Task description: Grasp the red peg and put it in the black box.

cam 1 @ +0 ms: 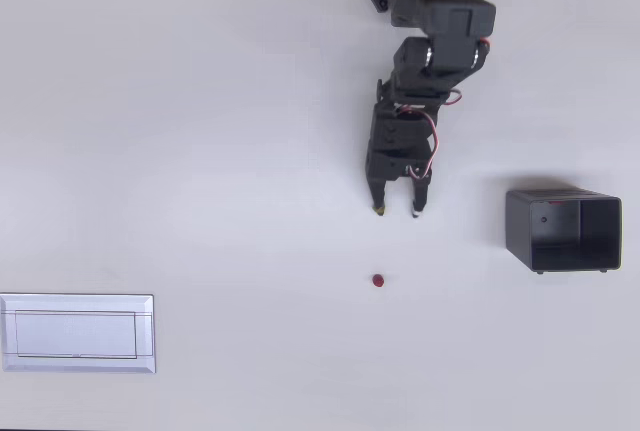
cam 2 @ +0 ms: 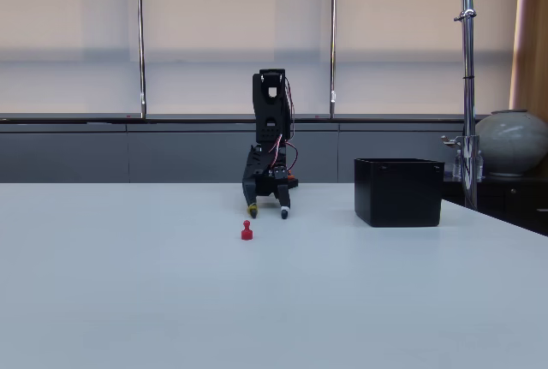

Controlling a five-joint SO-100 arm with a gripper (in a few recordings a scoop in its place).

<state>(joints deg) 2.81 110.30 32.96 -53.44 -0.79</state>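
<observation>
The red peg (cam 1: 377,280) (cam 2: 247,230) is tiny and stands upright on the white table, apart from everything else. My black gripper (cam 1: 397,212) (cam 2: 268,211) hangs open just above the table, behind the peg in the fixed view and above it in the overhead view, with nothing between its fingers. One fingertip (cam 1: 379,210) is yellowish and the other white. The black box (cam 1: 563,230) (cam 2: 398,191) is hollow and sits to the right of the gripper in both views.
A flat white-grey tray (cam 1: 77,333) lies at the table's lower left in the overhead view. A metal pole (cam 2: 467,78) and a round grey vase (cam 2: 512,142) stand beyond the table's right side. Bare table surrounds the peg.
</observation>
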